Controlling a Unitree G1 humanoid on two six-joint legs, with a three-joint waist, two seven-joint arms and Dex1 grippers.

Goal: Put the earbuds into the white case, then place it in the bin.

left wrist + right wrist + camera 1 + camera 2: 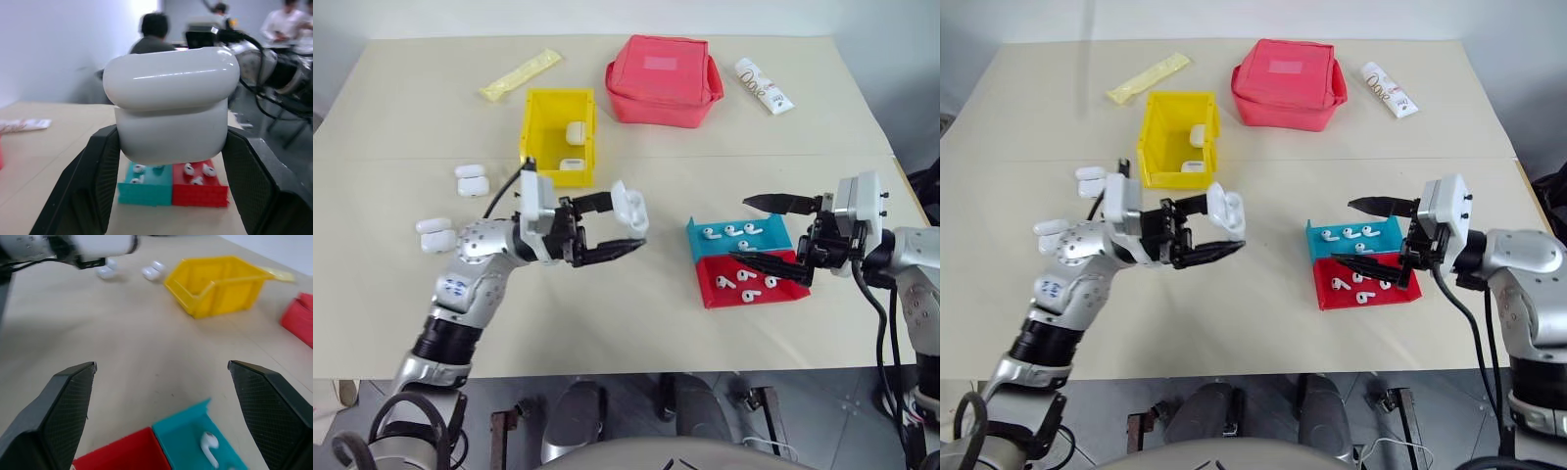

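Note:
My left gripper [625, 223] is shut on the white case [629, 206] and holds it in the air over the middle of the table, pointing right. In the left wrist view the case [171, 107] sits between both fingers [93, 186], its lid wide open. Several earbuds [729, 232] lie in a blue tray [697, 243] and a red tray [785, 294] at the right. My right gripper [744, 230] hangs open just above those trays, nothing between its fingers [63, 406]. The yellow bin [530, 132] stands behind the left hand with two white cases inside.
Two spare white cases [472, 179] [434, 235] lie open at the left. A pink-red pouch [663, 78], a yellow packet [521, 74] and a white tube [764, 86] lie at the back. People [154, 34] show beyond the table.

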